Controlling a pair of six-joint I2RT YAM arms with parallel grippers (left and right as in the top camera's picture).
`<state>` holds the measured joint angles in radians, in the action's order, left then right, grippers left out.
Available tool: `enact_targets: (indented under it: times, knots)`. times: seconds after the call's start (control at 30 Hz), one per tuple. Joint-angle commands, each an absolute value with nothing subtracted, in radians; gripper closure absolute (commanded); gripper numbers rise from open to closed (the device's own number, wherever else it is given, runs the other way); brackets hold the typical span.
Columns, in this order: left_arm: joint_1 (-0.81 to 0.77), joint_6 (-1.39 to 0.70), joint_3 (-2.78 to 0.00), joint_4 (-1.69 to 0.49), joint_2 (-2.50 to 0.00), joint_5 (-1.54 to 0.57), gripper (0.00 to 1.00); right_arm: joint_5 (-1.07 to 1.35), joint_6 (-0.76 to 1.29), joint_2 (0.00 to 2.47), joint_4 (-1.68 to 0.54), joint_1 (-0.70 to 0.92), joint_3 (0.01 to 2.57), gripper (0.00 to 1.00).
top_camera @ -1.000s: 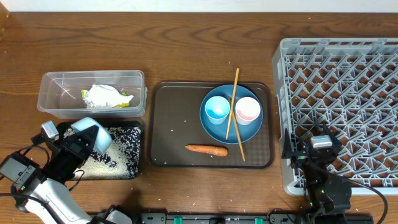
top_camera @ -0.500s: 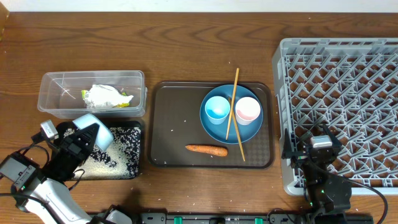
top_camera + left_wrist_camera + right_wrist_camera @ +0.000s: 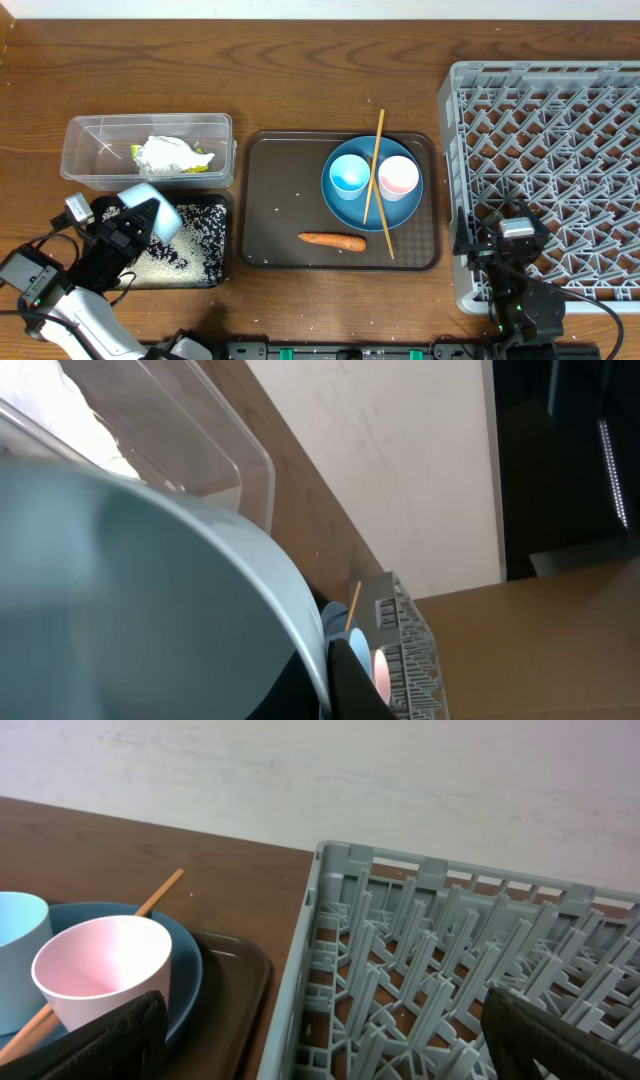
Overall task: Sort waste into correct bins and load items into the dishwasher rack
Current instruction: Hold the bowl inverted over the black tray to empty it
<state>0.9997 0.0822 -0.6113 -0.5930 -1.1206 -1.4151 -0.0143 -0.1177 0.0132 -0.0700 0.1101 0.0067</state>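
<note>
Bowl [image 3: 165, 212] up in the left gripper [image 3: 135, 228], jaws clamped tight on its rim, hanging over the far left part of the black tray [image 3: 224, 262]. Rice [image 3: 195, 238] is scattered across that tray below it. From the left wrist the bowl's pale blue wall fills most of the left half of the view.

Just behind sits the tub [image 3: 80, 168], and the wrapper [image 3: 170, 155] is inside it, green-yellow label showing.

Over to the middle: the brown tray [image 3: 275, 200] carries the plate [image 3: 372, 210]. On the plate, blue cup [image 3: 350, 175] to the left and pink cup [image 3: 398, 178] to the right, both upright. Chopsticks [image 3: 373, 165] lie between the cups, one pointing out past the plate's far edge, the other running off its near edge. Carrot [image 3: 332, 240] lies flat on the brown tray, just in front of the plate, and the tray's left half is bare.

Rack [image 3: 560, 130] stands on the right. Right gripper [image 3: 519, 232] sits at its near left corner, jaws spread wide, fingers [image 3: 90, 1040] holding nothing.
</note>
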Motion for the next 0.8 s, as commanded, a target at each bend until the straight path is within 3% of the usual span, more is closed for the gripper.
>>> enact_targets:
  times: [0.0,0.3,0.43,0.6,0.77]
  knots:
    - [0.999,0.11,-0.6,-0.59,-1.122,-1.515,0.94,-0.01,-0.129,0.012,-0.074,0.103,0.006,0.01]
    - [0.999,0.16,-0.6,-0.593,-1.122,-1.571,0.94,-0.01,-0.129,0.012,-0.074,0.104,0.006,0.01]
    - [0.999,0.107,-0.6,-0.607,-1.122,-1.401,0.93,-0.01,-0.129,0.012,-0.074,0.104,0.006,0.01]
    - [0.999,0.03,-0.6,-0.601,-1.123,-1.383,0.94,-0.01,-0.129,0.012,-0.074,0.103,0.006,0.01]
    - [0.991,0.1,-0.602,-0.595,-1.122,-1.573,0.94,-0.01,-0.129,0.012,-0.074,0.104,0.006,0.01]
